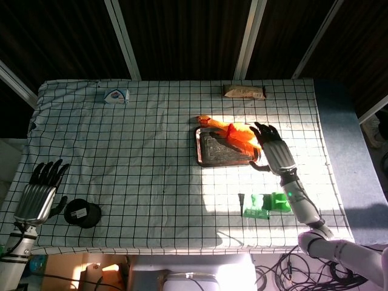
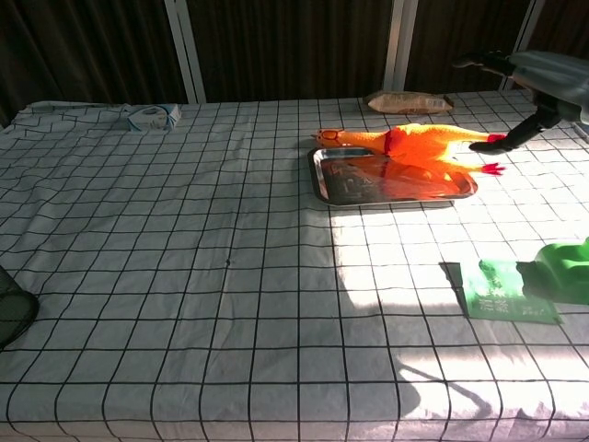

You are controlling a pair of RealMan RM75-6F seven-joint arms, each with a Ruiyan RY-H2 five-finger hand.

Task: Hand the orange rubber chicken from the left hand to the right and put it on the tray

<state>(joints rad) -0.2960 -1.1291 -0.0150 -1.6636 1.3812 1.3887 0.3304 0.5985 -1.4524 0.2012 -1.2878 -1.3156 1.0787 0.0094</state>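
Observation:
The orange rubber chicken [image 1: 234,130] [image 2: 419,145] lies along the far edge of the metal tray [image 1: 212,151] [image 2: 368,188], head at the tray's far left corner, red feet poking past the right rim. My right hand [image 1: 273,148] [image 2: 534,85] hovers open just right of the tray, fingers spread, apart from the chicken. My left hand [image 1: 41,191] is open at the table's near left edge, far from the tray, and out of the chest view.
A black round object [image 1: 82,213] lies by the left hand. A green packet [image 1: 265,205] [image 2: 508,296] sits near the front right. A brown package [image 1: 244,91] and a white-blue item [image 1: 116,96] lie at the far edge.

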